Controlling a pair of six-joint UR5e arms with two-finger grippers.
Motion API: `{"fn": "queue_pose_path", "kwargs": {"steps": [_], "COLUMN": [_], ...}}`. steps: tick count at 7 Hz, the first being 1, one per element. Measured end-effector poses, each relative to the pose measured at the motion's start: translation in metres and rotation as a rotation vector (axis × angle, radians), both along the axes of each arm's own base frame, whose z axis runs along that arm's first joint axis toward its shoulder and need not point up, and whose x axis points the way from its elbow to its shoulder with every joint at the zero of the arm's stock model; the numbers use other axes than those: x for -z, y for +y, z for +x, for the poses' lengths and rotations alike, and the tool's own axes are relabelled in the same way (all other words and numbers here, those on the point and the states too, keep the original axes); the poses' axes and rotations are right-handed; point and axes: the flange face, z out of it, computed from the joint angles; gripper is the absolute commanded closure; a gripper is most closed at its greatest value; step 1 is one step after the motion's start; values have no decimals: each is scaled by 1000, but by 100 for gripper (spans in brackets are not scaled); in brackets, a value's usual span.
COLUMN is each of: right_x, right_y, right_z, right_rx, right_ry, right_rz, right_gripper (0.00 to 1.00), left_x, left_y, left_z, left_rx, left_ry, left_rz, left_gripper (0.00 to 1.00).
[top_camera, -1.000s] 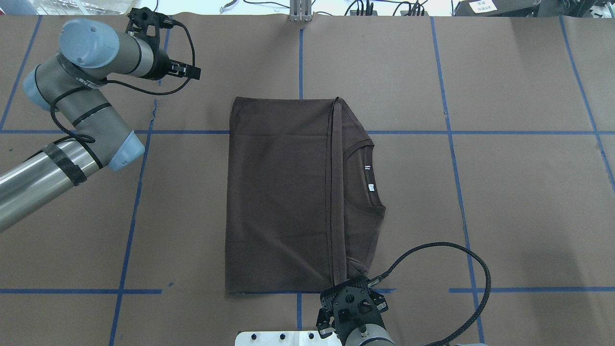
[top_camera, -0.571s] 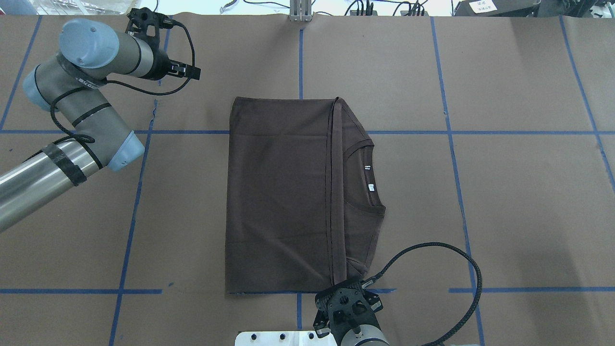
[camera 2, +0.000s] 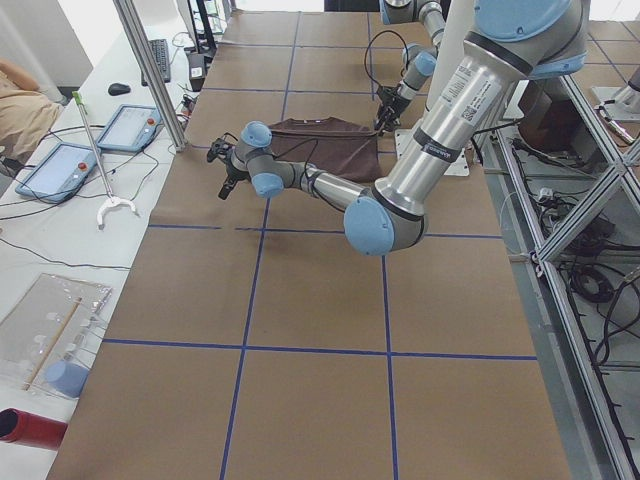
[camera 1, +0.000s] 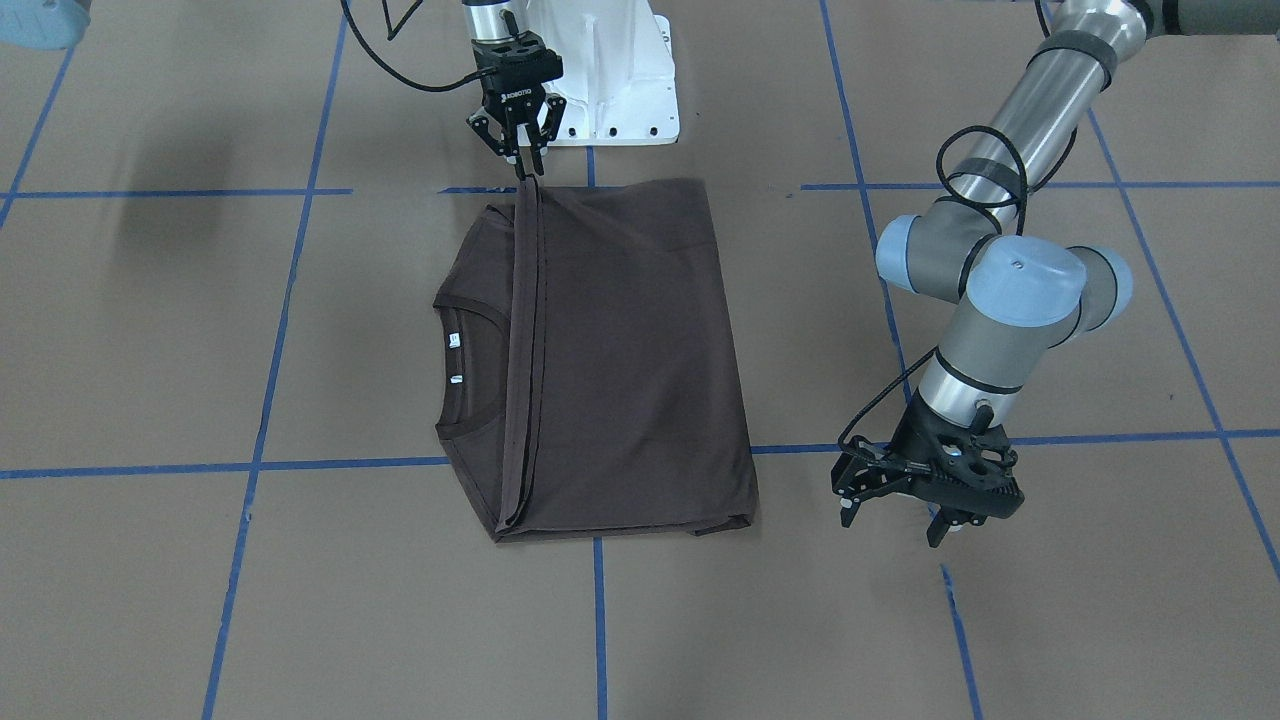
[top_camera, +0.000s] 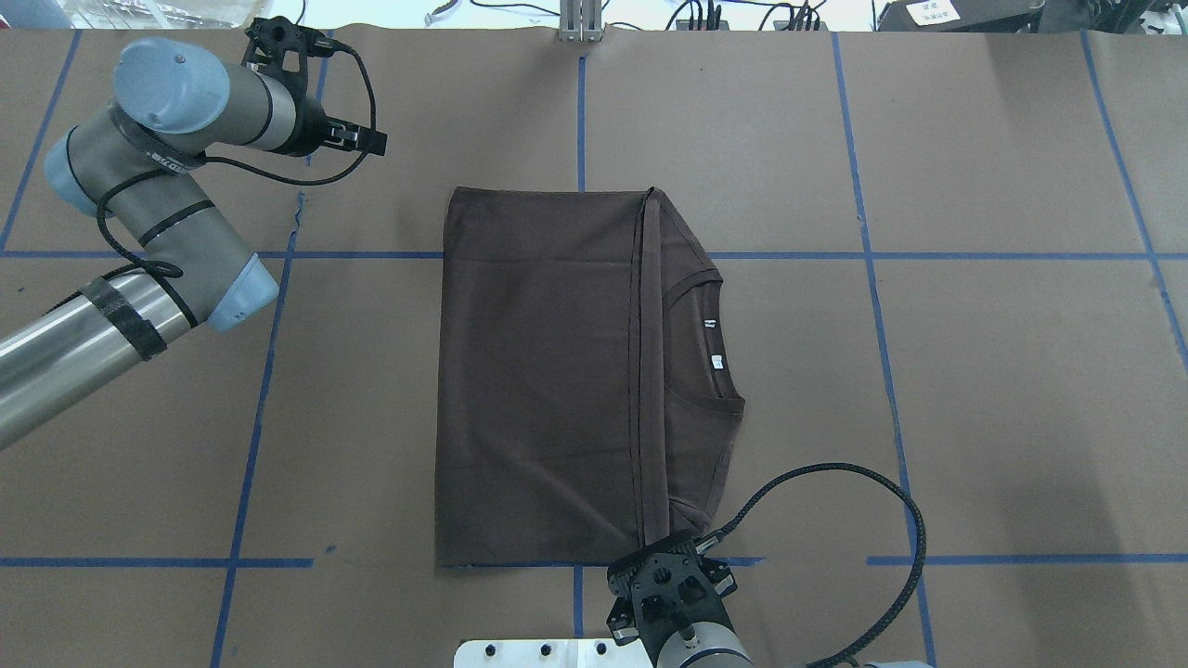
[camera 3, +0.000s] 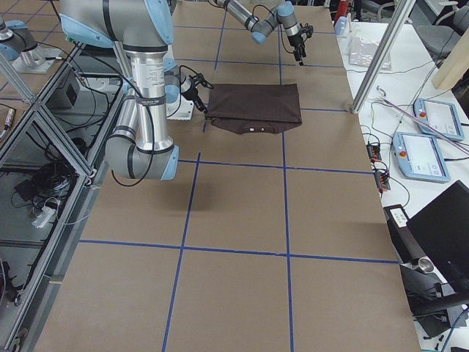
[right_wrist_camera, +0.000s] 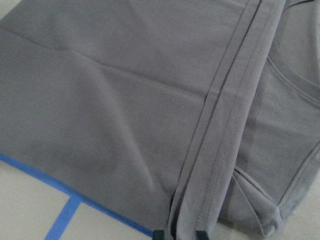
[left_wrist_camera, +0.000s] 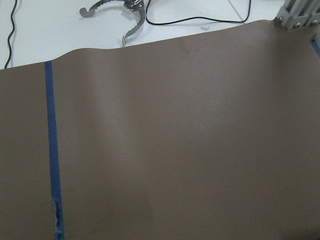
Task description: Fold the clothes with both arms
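T-shirt (top_camera: 538, 371) — folded rectangle, mid-frame on the surface (top_camera: 974, 371), unmoved. Right gripper (camera 1: 527, 172) — lower centre of the overhead view, closing on the hem corner, shifted slightly leftward; the next fold is likely starting. Left gripper (camera 1: 893, 520) — spread, well apart from the cloth.

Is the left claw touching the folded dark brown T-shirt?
No, the left claw hangs over bare tabletop, apart from the dark brown T-shirt.

Brown counter (top_camera: 1021, 390) is carrying a blue tape grid (top_camera: 1012, 255). A white side table (camera 2: 45, 245) is holding two tablets (camera 2: 58, 170) and loose cables (top_camera: 696, 14). A metal post (camera 2: 150, 75) is standing at the counter's edge.
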Motion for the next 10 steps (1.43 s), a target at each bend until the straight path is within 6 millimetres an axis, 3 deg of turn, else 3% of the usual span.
{"fn": "queue_pose_path", "kwargs": {"steps": [6,10], "right_x": [10,-29], "right_y": [-13,-5], "right_z": [3,26], "right_rx": [-49,-108], "right_ry": [-35,-36], "right_rz": [-17,-105], "right_gripper": [100,100], "left_x": [0,0], "left_y": [1,1], "left_z": [-1,-1], "left_rx": [0,0], "left_ry": [1,2], "left_rz": [1,2], "left_gripper": [0,0]}}
